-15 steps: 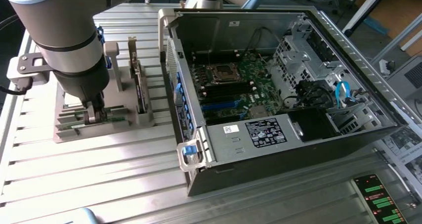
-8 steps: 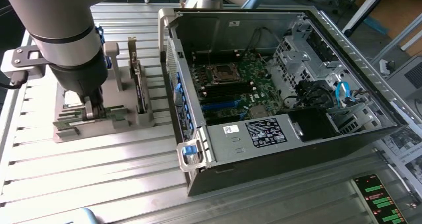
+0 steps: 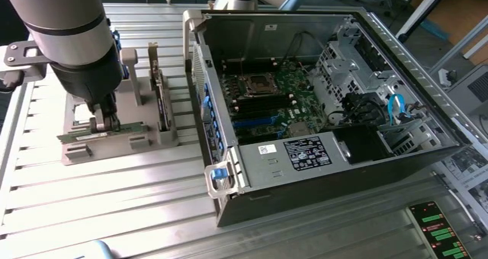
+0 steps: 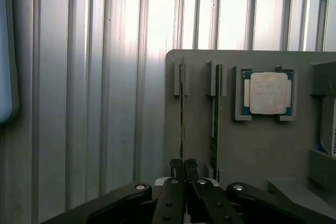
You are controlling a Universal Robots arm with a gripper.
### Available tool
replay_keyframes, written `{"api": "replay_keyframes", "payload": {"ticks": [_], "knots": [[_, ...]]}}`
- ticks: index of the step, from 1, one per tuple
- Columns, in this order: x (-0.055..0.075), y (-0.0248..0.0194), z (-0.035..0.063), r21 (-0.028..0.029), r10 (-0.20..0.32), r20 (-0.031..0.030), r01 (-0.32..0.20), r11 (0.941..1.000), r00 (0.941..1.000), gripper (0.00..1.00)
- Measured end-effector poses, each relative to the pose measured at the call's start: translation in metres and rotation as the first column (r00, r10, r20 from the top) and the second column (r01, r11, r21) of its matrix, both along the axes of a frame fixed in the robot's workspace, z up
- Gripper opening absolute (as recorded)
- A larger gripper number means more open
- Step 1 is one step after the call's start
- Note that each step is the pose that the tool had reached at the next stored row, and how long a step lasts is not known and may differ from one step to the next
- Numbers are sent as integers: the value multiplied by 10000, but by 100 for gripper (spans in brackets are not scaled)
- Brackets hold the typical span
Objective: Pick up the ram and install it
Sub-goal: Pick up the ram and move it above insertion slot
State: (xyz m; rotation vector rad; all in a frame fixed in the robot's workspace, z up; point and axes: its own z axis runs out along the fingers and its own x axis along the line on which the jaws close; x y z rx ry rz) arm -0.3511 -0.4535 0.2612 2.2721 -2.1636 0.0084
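The ram (image 3: 126, 133) is a thin green stick held on edge just above its slot in the grey holder tray (image 3: 114, 150), at the exterior view's left. My gripper (image 3: 104, 127) has come down from above onto its middle. In the wrist view the ram (image 4: 181, 114) runs edge-on between the two black fingertips (image 4: 176, 167), and the gripper (image 4: 182, 165) is shut on it. The stick has been lifted out of the holder's end clips. A second green stick (image 4: 215, 114) stands in the neighbouring slot, untouched.
A square silver processor chip (image 4: 270, 93) lies in the holder beside the sticks. A wider expansion card (image 3: 159, 93) stands upright in the same holder. The open computer case (image 3: 427, 99) lies at the exterior view's right, its motherboard (image 3: 282, 93) exposed, on a ribbed aluminium table (image 3: 114, 202).
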Motion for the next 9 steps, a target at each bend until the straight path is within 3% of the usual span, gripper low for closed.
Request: {"api": "replay_keyframes", "payload": {"ticks": [9], "knots": [[0,0,193,0,0,0,0,10000,10000,12]]}}
